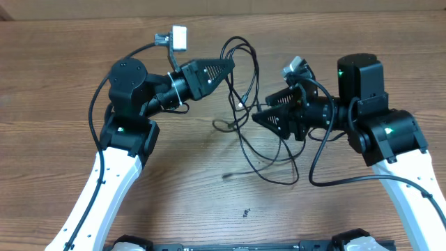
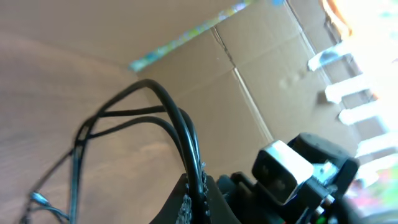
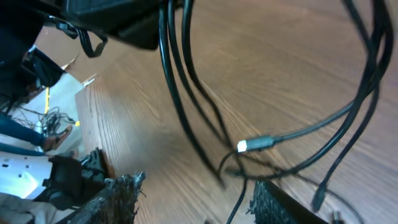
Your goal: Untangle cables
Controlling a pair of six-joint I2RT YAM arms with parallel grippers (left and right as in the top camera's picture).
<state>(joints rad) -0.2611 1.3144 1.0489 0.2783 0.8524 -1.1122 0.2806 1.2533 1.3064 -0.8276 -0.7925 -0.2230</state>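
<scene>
At left tool (image 1: 228, 65), cables (image 2: 186, 127) apparently pinched, tangled.

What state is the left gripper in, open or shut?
The left gripper is shut on the cables: in the left wrist view its fingers meet with no gap, the cords running out between them.

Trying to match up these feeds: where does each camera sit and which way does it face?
Overhead: above the table, looking straight down; the left gripper and right gripper show.
Left wrist: on the left arm, looking along its shut gripper, clamped on the cables, toward cardboard.
Right wrist: on the right arm, looking past its open gripper at the table.
Shared: all three show the cables.
</scene>
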